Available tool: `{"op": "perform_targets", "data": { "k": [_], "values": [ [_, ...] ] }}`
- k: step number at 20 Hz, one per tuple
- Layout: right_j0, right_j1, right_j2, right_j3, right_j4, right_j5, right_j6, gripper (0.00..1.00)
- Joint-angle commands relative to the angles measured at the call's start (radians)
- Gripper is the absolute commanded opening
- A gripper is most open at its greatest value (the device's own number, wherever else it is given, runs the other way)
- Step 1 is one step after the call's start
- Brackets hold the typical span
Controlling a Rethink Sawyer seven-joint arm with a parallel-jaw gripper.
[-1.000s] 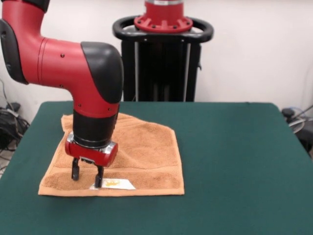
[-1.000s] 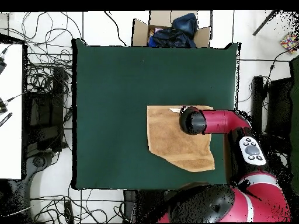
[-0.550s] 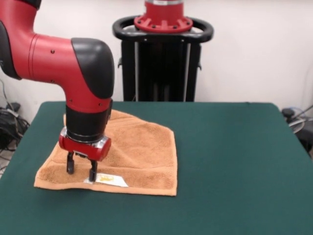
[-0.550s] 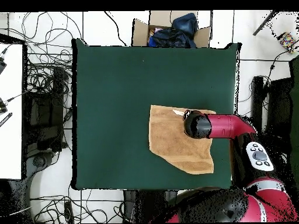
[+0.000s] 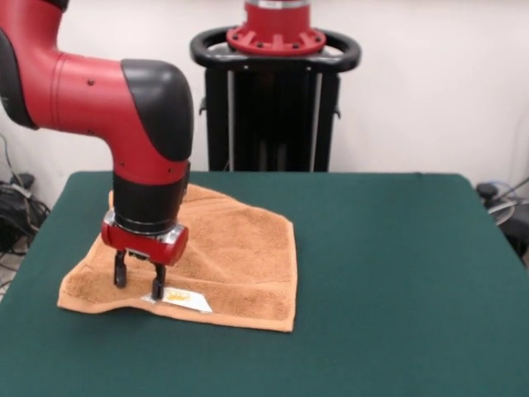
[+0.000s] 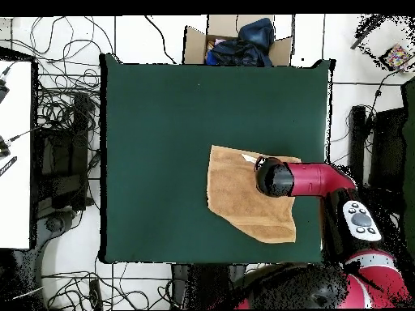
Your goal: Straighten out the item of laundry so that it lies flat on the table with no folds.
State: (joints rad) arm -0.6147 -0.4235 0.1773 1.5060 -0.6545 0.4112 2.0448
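Two gripper (image 5: 139,286) fingers, widely parted, press the near edge of the orange-tan towel (image 5: 223,256) beside its white tag (image 5: 183,299). The towel lies on the green table (image 5: 388,273), skewed, its far corner behind the arm.

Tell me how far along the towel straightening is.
Partly done: the orange-tan towel lies mostly spread on the green table. In hand: the gripper, jaws open, presses its near edge beside the white tag. Left: its outline remains skewed overhead, with a raised wrinkle near the front edge.
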Motion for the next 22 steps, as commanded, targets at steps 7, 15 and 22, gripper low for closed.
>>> {"op": "perform_targets", "data": {
  "k": [7,15,22],
  "values": [
    [0.361,0.297,-0.35,-0.18,-0.08,-0.382,0.309,1.0],
    [0.471,0.427,-0.515,-0.218,0.114,-0.472,0.299,1.0],
    [0.453,0.499,-0.531,-0.251,0.239,-0.617,0.209,1.0]
  ]
}}
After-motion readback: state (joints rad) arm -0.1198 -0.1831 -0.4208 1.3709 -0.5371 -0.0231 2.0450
